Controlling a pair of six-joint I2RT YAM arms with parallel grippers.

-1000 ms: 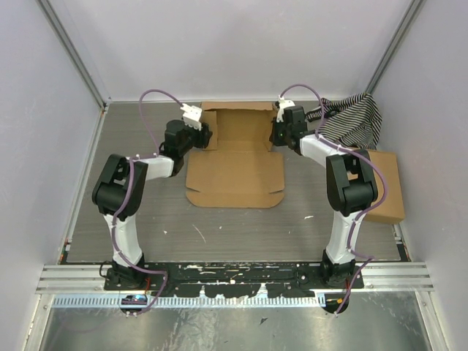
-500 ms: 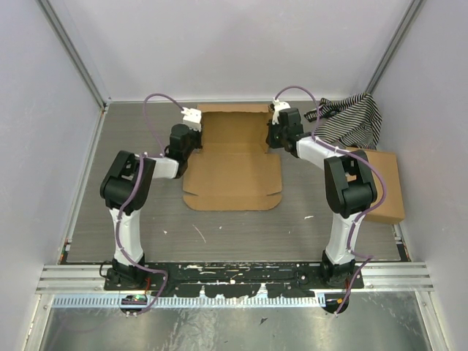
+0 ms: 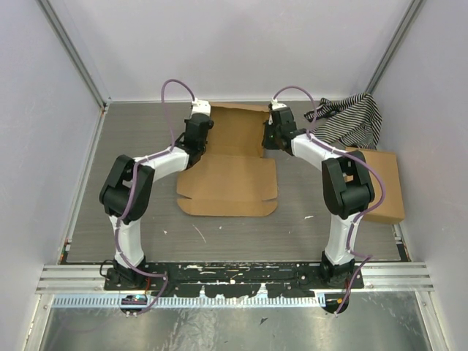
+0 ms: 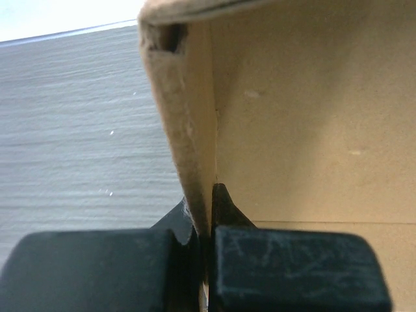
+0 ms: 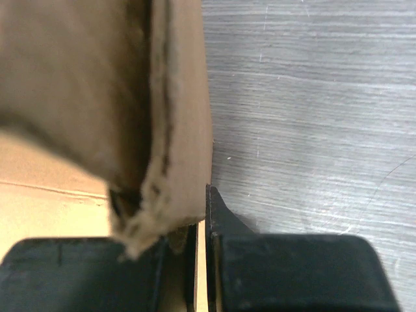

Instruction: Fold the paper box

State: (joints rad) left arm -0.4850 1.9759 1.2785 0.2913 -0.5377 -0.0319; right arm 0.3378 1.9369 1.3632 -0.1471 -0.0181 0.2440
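The paper box (image 3: 228,174), a brown die-cut cardboard sheet, lies mid-table with its far half partly raised into side walls. My left gripper (image 3: 199,139) is shut on the box's left side wall (image 4: 188,143), which stands upright between the black fingers (image 4: 224,205). My right gripper (image 3: 268,137) is shut on the right side wall (image 5: 175,130), a folded double layer with a frayed edge. The near lid panel (image 3: 227,194) with rounded corner tabs lies flat toward the arm bases.
A black-and-white striped cloth (image 3: 351,118) lies at the back right. A squarish larger cardboard box (image 3: 384,186) sits against the right wall. Grey table (image 3: 131,131) surrounds the sheet; side walls and rails close in the workspace.
The left gripper moved in to the box's left wall and closed on it. The box shifted slightly left and toward the near side. The right gripper kept its grip.
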